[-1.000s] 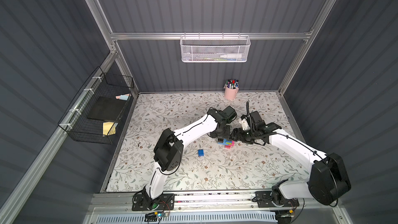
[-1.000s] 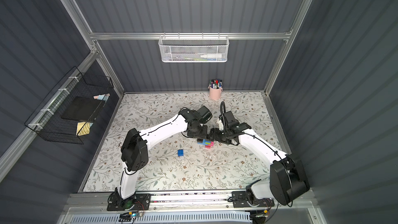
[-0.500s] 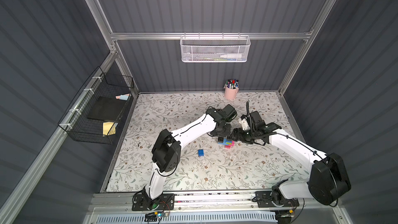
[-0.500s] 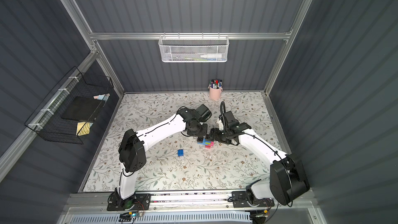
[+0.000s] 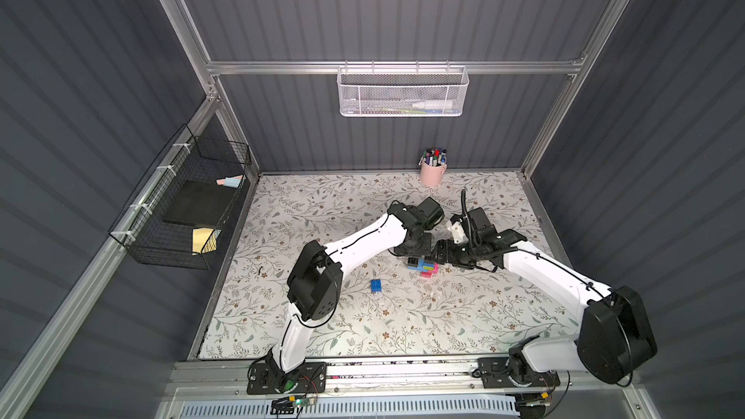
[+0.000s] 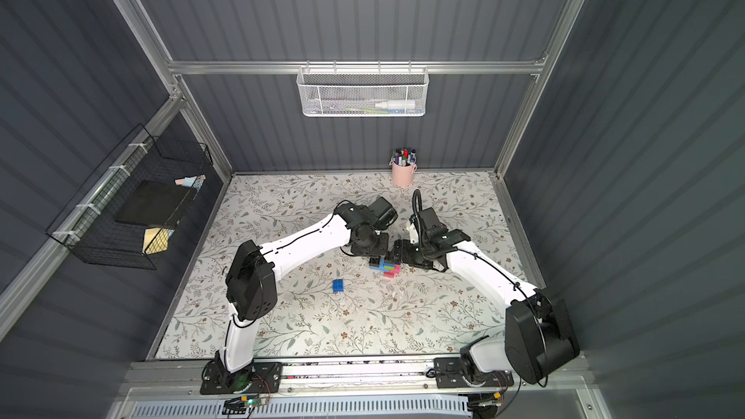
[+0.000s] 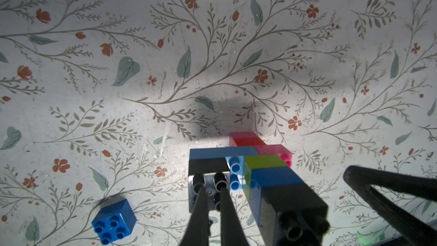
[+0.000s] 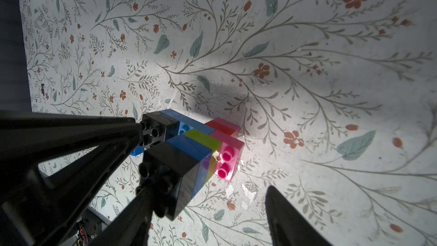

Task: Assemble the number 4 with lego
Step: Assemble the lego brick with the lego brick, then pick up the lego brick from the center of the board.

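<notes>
The number 4 point(image 5: 423, 267) point(image 6: 385, 267) stands upright on the floral mat, a joined figure of lego in light blue, black, lime green, dark blue, red and pink. My left gripper point(image 7: 209, 185) is shut, its fingertips against the studded face of a black end brick point(image 7: 208, 165) point(image 8: 153, 131). On the figure's other side my right gripper point(image 8: 210, 192) is open: one finger touches the second black end brick point(image 8: 170, 169), the other finger point(image 8: 283, 211) stands apart over the mat. A loose dark blue brick point(image 5: 376, 286) point(image 7: 113, 221) lies left of the figure.
A pink cup of marker pens point(image 5: 432, 173) stands at the back of the mat. A white mesh basket point(image 5: 403, 92) hangs on the back wall and a black wire basket point(image 5: 181, 203) on the left wall. Small white flecks point(image 8: 238, 192) dot the mat near the pink brick.
The left gripper's jaws have closed from partly open to shut, and its wrist has shifted slightly at the figure. The right arm has barely moved.
</notes>
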Motion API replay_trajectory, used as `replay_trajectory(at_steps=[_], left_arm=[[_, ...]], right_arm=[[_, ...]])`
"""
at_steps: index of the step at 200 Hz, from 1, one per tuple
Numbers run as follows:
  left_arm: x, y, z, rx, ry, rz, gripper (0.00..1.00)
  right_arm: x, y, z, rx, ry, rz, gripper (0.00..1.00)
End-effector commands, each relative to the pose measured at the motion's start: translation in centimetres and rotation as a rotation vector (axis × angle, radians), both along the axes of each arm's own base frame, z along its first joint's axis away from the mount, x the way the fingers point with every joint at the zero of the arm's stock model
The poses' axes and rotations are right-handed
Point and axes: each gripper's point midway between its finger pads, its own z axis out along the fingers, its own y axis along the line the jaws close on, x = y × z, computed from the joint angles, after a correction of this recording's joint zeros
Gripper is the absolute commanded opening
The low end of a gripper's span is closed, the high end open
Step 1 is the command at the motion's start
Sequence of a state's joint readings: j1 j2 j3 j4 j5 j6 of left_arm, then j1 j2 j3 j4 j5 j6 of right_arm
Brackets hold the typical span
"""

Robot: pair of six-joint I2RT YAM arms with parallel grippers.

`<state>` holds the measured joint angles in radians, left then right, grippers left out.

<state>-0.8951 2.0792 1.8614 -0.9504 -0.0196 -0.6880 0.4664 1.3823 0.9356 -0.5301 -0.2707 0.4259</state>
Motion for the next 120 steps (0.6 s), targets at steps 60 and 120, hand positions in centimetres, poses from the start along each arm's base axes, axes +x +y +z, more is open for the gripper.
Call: replay_trajectory(at_steps=[60, 120], left_arm=[[-0.8, 0.3, -1.9, 0.056, 0.049, -0.022, 0.07], [-0.7, 0.1, -1.5, 0.043, 0.047, -0.021, 0.07]], right_arm=[[-3.0, -2.6, -4.1, -0.138, 0.149, -0.013, 0.74], [-3.2, -2.7, -4.2, -0.136, 0.151, -0.013, 0.73]])
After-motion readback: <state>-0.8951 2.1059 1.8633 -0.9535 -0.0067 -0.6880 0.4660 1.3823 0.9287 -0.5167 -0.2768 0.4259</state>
